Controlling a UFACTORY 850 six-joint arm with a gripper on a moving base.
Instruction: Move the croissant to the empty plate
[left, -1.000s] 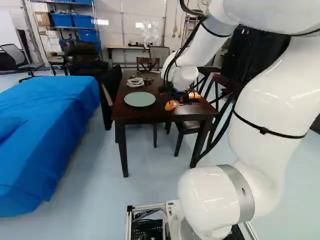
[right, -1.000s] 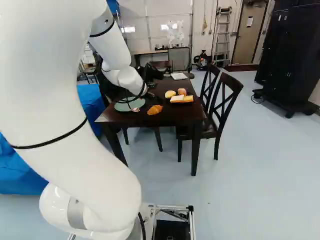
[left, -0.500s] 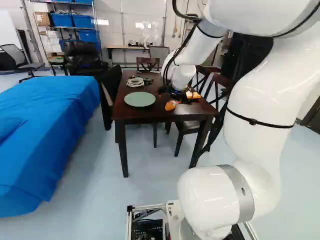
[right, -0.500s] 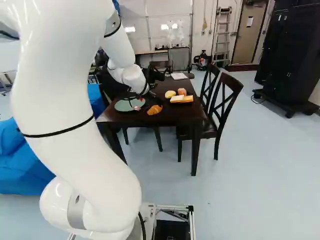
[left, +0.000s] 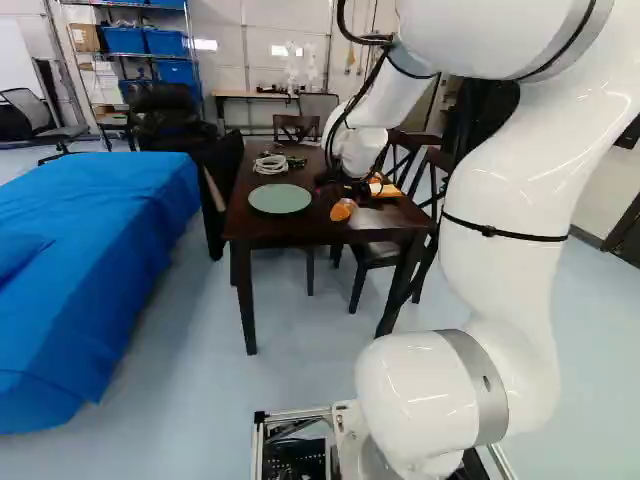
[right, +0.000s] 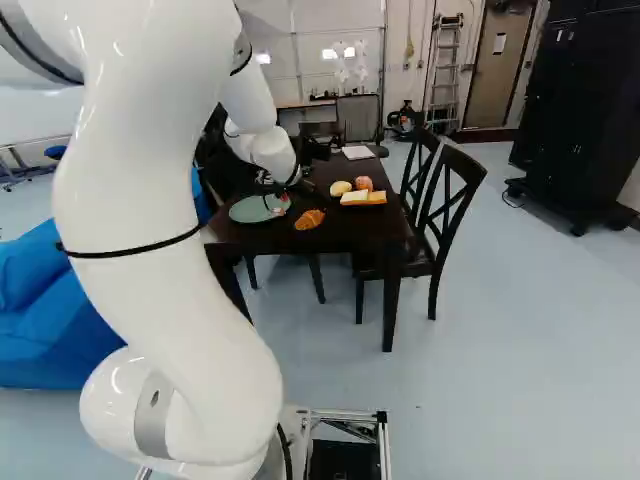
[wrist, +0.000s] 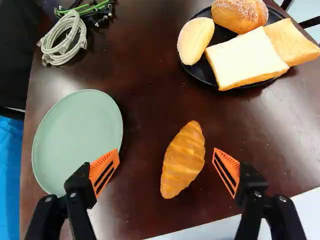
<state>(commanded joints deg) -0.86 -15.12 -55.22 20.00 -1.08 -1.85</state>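
The gripper (right: 283, 200) hangs over the dark table in the right base view, near the green plate (right: 252, 209). In the wrist view the gripper (wrist: 166, 169) stands wide open above the table. The golden croissant (wrist: 183, 159) lies on the tabletop between and below its two fingers, touched by neither. Beside one finger is the empty green plate (wrist: 77, 137), partly overlapped by that finger's orange pad. The croissant (left: 342, 210) also shows at the table's near edge in the left base view, right of the plate (left: 280, 198).
A black plate (wrist: 218, 42) with white and toasted bread slices and two rolls stands ahead of the gripper. Coiled cables (wrist: 65, 41) lie beyond the green plate. Chairs (right: 449, 205) surround the table (right: 340, 235); a blue-covered bed (left: 95, 260) stands at the left.
The upper arm and elbow have swung leftward in the left base view and rightward in the right base view, while the wrist has shifted only slightly. The base, plate and croissant have stayed put.
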